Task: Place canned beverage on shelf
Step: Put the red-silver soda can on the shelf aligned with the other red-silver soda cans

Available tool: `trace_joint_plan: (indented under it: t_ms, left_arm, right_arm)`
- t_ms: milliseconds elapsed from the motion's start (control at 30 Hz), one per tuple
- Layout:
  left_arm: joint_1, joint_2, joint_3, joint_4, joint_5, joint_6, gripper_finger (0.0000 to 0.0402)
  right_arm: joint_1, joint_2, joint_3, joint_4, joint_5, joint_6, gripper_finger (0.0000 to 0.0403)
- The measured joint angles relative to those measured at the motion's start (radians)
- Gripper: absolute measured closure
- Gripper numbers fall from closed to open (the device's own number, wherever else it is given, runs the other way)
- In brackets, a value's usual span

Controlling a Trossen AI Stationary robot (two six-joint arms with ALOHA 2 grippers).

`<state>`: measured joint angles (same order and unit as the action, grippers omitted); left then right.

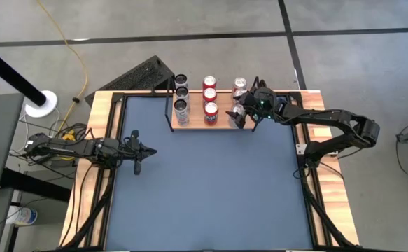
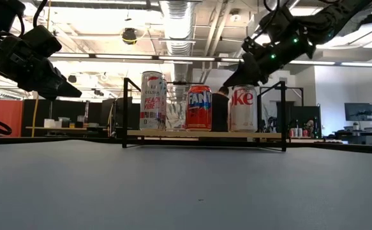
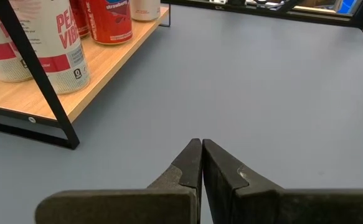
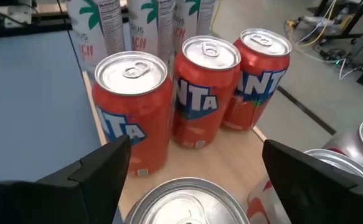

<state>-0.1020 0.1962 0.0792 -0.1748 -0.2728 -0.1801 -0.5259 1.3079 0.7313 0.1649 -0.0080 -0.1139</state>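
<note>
The shelf (image 1: pixel 195 124) is a small light-wood board on a black wire frame at the table's far middle. It holds tall white cans (image 1: pixel 181 94) on its left, red Fanta cans (image 4: pixel 200 93) in the middle and silver-topped Coke cans on its right. My right gripper (image 1: pixel 243 115) is open over the near Coke can (image 2: pixel 242 108). In the right wrist view its fingers stand on either side of that can's silver top (image 4: pixel 187 202), apart from it. The can stands upright on the board. My left gripper (image 1: pixel 137 152) is shut and empty above the table's left part.
The shelf's black wire uprights (image 2: pixel 282 115) rise beside the cans at each corner. A second silver-topped can (image 4: pixel 355 149) stands close by the right gripper. The blue table top (image 1: pixel 210 189) spreads toward the near edge, inside a light-wood rim (image 1: pixel 106 105).
</note>
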Motion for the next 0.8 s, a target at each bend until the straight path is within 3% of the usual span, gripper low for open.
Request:
trace_joint_plan:
  t_ms: [267, 500, 667, 800]
  left_arm:
    - [0.000, 0.000, 0.000, 0.000, 0.000, 0.000, 0.0401]
    - [0.000, 0.000, 0.000, 0.000, 0.000, 0.000, 0.0401]
    - [0.000, 0.000, 0.000, 0.000, 0.000, 0.000, 0.0401]
    - [0.000, 0.000, 0.000, 0.000, 0.000, 0.000, 0.0401]
  right_arm:
    - [0.063, 0.000, 0.120, -0.150, -0.009, 0.005, 0.0036]
    - [0.181, 0.000, 0.305, -0.532, 0.007, 0.027, 0.0077]
    - [0.209, 0.000, 0.369, -0.641, -0.002, 0.015, 0.0174]
    - [0.201, 0.006, 0.369, -0.655, -0.017, -0.008, 0.0314]
